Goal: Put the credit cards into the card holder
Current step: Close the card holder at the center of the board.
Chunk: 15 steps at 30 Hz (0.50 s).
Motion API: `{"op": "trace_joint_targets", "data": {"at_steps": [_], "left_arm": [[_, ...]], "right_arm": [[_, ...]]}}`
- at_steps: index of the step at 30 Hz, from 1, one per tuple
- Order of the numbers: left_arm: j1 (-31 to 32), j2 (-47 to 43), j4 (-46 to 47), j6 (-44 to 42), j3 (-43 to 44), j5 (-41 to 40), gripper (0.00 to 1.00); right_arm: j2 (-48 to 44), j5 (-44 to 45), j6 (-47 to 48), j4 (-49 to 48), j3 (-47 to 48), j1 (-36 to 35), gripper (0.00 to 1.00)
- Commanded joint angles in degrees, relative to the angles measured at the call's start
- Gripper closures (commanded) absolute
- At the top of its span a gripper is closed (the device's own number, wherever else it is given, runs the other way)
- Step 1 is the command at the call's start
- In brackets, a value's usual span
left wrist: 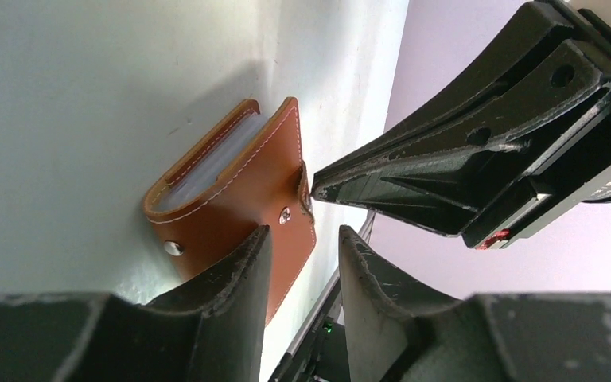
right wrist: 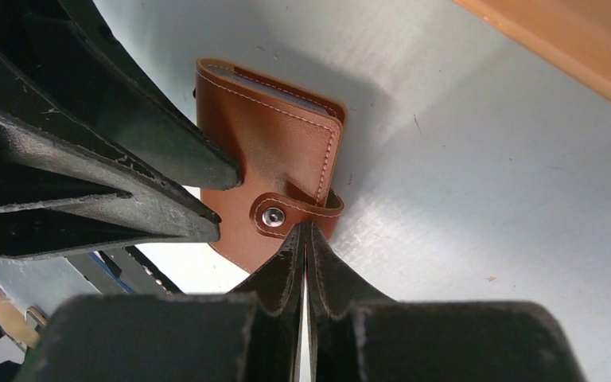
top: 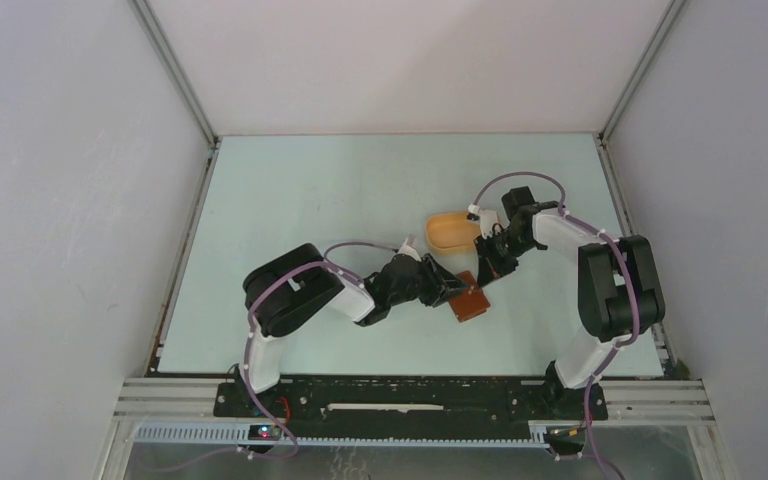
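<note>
From above, the card holder lies right of centre toward the tabletop's near edge, with nothing pale loose beside it, so loading looks nearly done. Your left wrist view shows smooth, stitched brown leather with thin pale layers, likely the credit cards, between its covers; the left gripper fingers stand spread. Your right wrist view shows the right gripper fingers pressed together against the rounded snap strap; you cannot tell whether they nip it.
</note>
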<state>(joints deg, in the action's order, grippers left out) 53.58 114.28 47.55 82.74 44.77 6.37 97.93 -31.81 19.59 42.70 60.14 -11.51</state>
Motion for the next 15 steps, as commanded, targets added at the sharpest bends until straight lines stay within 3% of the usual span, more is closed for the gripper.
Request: {"op": "trace_joint_targets", "data": {"at_steps": [1,8,15], "left_arm": [[-0.23,1.32,0.44,1.07,2.56,-0.84,0.59],[-0.13,1.94,0.26,1.60,3.12,-0.91,0.67],[0.12,1.73,0.28,1.79,3.39,-1.46,0.66]], "right_arm": [[0.51,0.34,-0.28,0.72,1.91,-0.95,0.92],[1.03,0.54,-0.35,0.89,2.07,-1.37,0.92],[0.66,-0.06,-0.51,1.04,2.29,-1.25,0.92]]}}
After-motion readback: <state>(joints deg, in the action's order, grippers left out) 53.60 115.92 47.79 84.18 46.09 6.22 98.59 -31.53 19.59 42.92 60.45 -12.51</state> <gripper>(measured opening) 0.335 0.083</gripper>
